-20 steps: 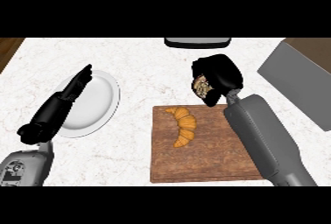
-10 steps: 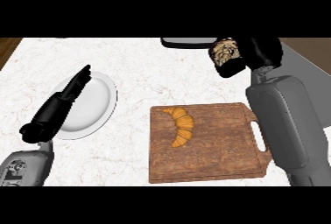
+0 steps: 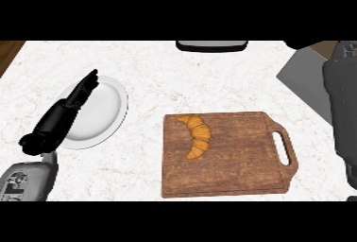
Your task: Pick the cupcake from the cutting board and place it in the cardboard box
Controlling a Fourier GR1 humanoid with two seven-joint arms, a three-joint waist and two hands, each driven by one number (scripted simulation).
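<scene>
No cupcake shows in this view. The brown cutting board (image 3: 237,163) lies at centre right with its handle to the right, and only a croissant (image 3: 197,135) rests on it. My right forearm (image 3: 342,108) runs up the right edge. Of my right hand (image 3: 307,44) only a black sliver shows at the top right, above a grey slanted panel (image 3: 301,78); whether it holds anything is hidden. My left hand (image 3: 77,97) rests open at the left, fingers straight, over a white plate (image 3: 108,111).
A dark grey object (image 3: 211,45) sits at the counter's far edge, top centre. White marble counter (image 3: 209,85) stretches between the plate and the board. A strip of wood (image 3: 8,49) shows at the top left corner.
My right hand, shut on the cupcake, rose from the board's far edge and moved up and right until it nearly left the view. The left hand stayed still.
</scene>
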